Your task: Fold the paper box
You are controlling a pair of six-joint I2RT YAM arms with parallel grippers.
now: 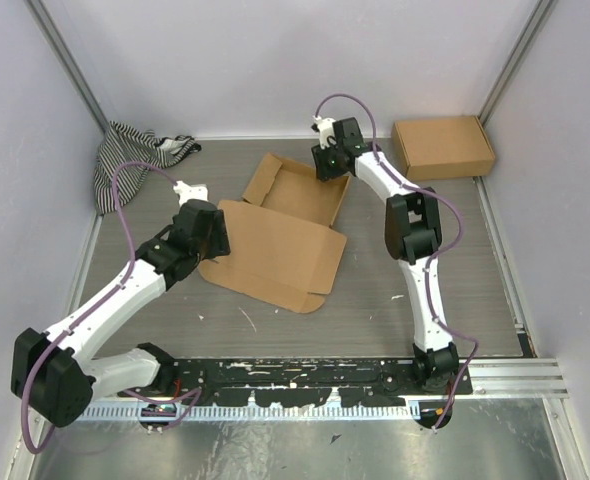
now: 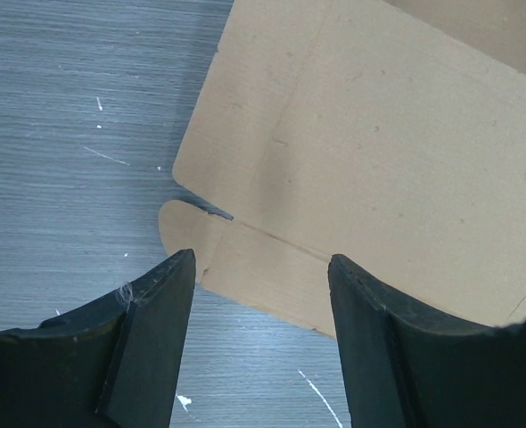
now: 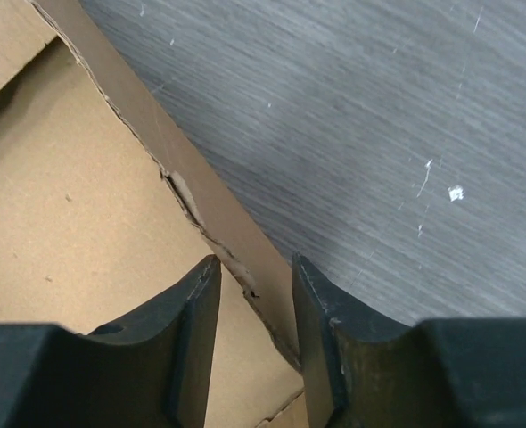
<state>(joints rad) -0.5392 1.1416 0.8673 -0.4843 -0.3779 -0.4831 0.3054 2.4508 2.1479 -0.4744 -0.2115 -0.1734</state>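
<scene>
One paper box (image 1: 275,250), one assembled box (image 1: 443,147), one striped cloth (image 1: 125,160).

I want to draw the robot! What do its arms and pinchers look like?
The left arm and right arm have white links and chunky black joints. A thin purple cable loops along each. The left gripper and right gripper each have two dark, curved fingers.

The paper box (image 1: 275,250) is a plain brown corrugated die-cut sheet, partly folded and lying at a slant in the middle of the tabletop (image 1: 415,290). Its large near panel lies flat, with creased flaps along its edges and a small rounded tab at its left side. The far portion forms a shallow open tray with raised side walls. The far wall shows a ragged inner edge.
</scene>
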